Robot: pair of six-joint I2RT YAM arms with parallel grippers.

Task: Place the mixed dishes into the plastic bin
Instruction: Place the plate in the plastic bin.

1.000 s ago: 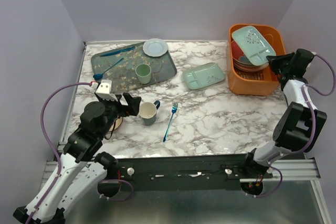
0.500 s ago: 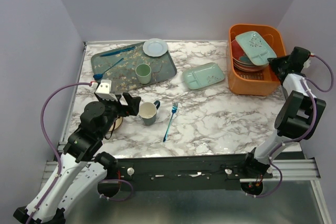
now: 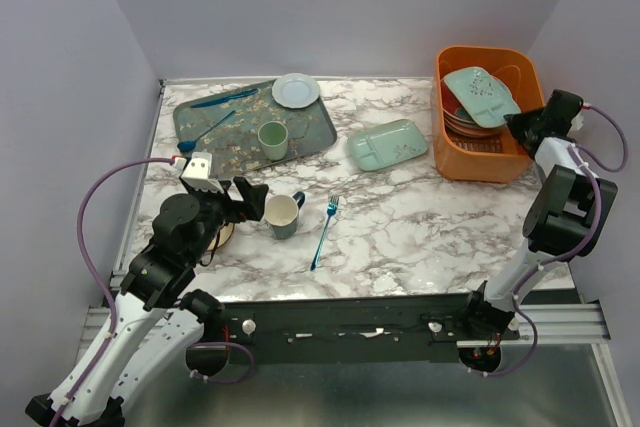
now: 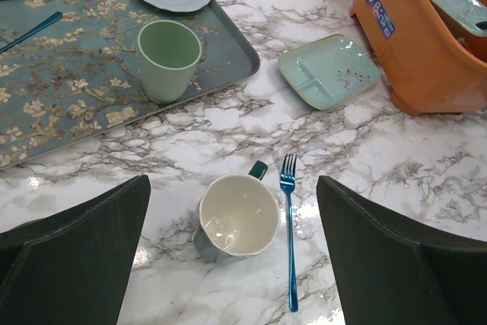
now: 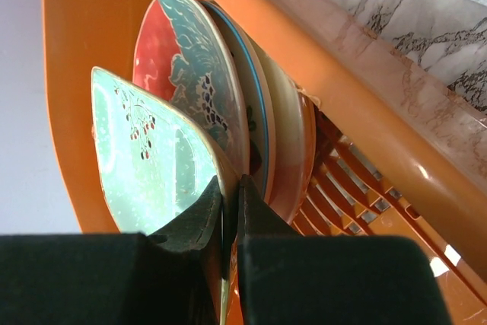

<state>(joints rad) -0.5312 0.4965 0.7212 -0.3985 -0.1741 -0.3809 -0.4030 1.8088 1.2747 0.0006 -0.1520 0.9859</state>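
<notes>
top: right claw pinches the rim of a glossy pale-green rectangular divided dish, tilted beyond it inside the rounded orange plastic bin | left wrist: left claw spread wide, round grey-green mug just ahead on the marbled counter, slim blue fork beside | right wrist: fingers clamp the dish's thin edge, round red-and-teal plate behind

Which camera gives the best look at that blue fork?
The left wrist view: the fork lies close and whole, beside the mug. The top view shows the fork small; the right wrist view misses it.
</notes>
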